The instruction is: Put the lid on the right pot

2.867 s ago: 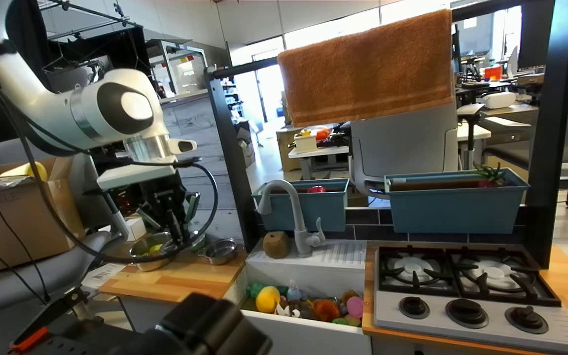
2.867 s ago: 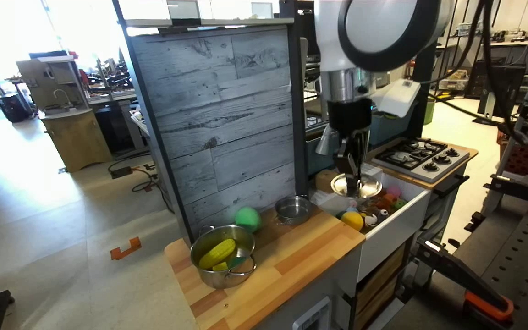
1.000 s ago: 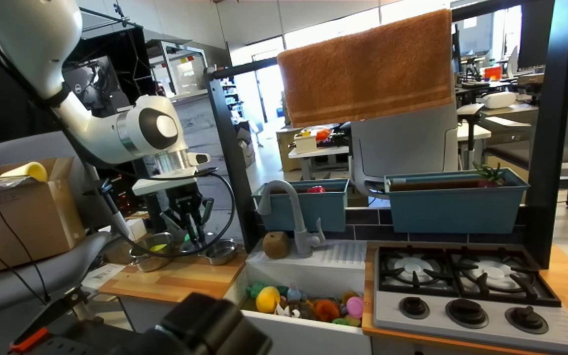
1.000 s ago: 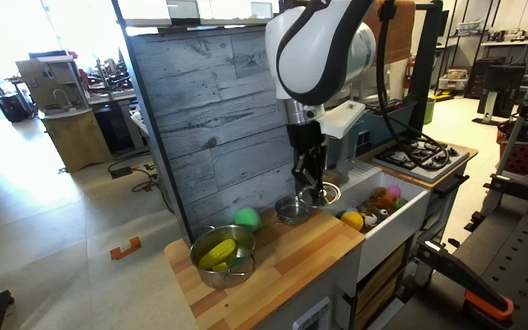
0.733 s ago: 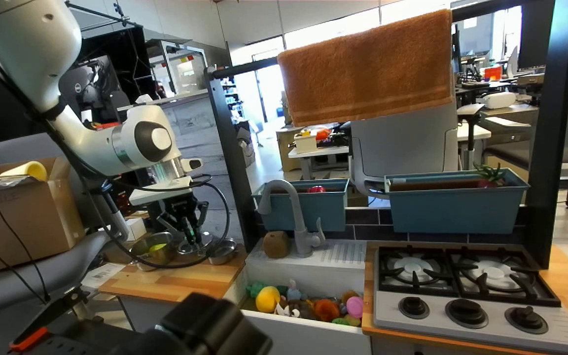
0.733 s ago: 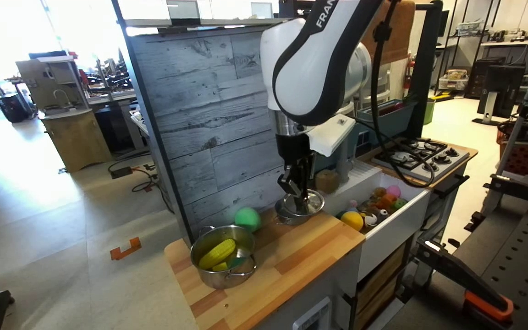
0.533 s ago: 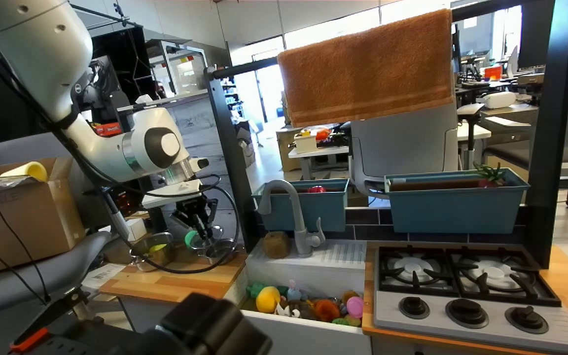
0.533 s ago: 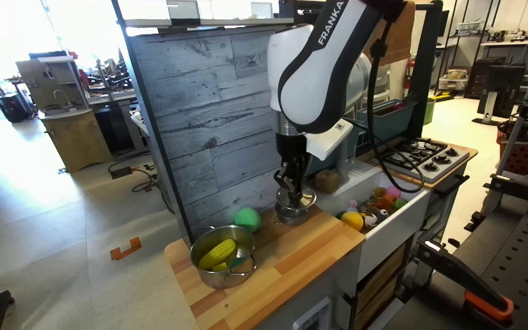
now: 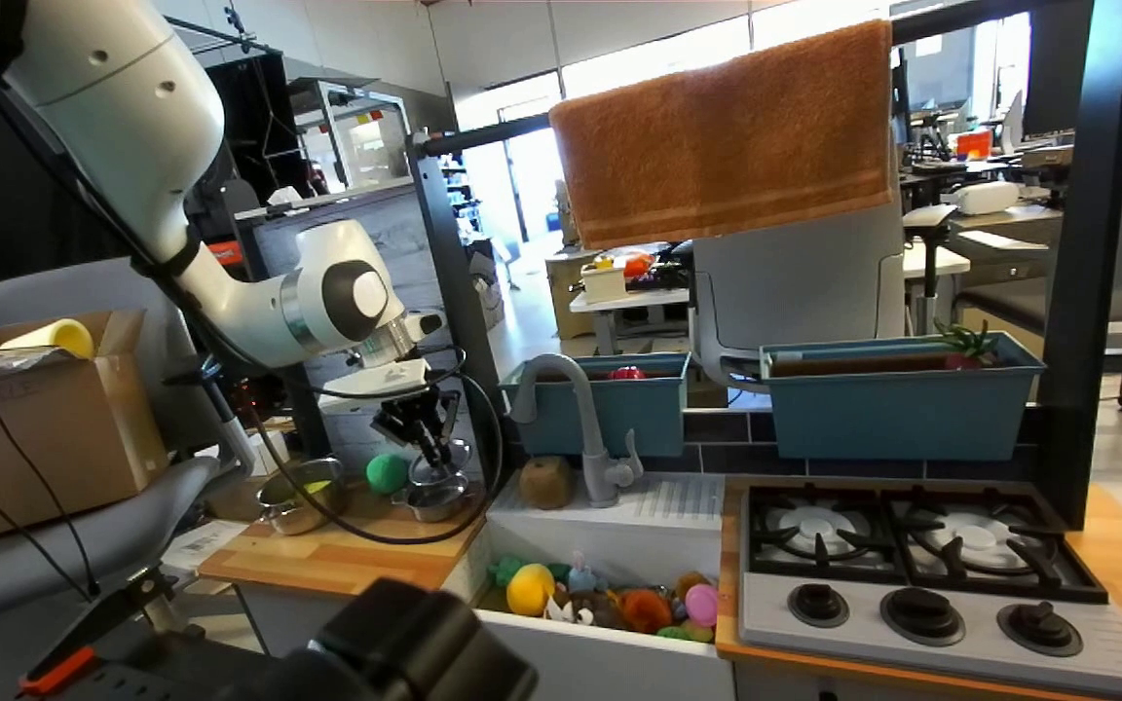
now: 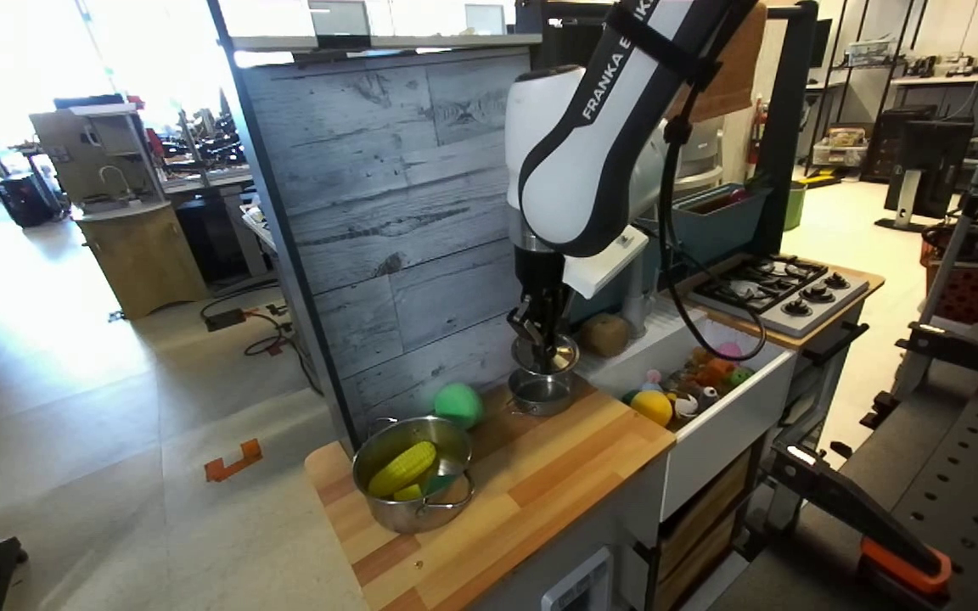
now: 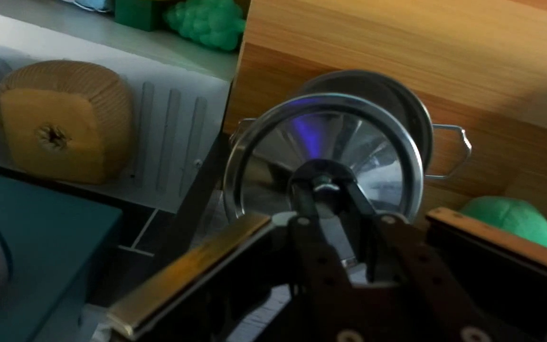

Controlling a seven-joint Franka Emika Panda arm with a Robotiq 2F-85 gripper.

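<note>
Jaws pinching steel lid, tilted, just above small two-handled steel pot: level now, centre, ease down!

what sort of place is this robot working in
Most likely a robotics lab or office with a mock kitchen: a stove and a sink stand side by side, with a grey office chair beyond.

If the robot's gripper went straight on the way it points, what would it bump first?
Most likely the small pot. The gripper holds the lid over it, so the lid, not the gripper itself, would probably touch first. How close they are is hard to judge.
</note>
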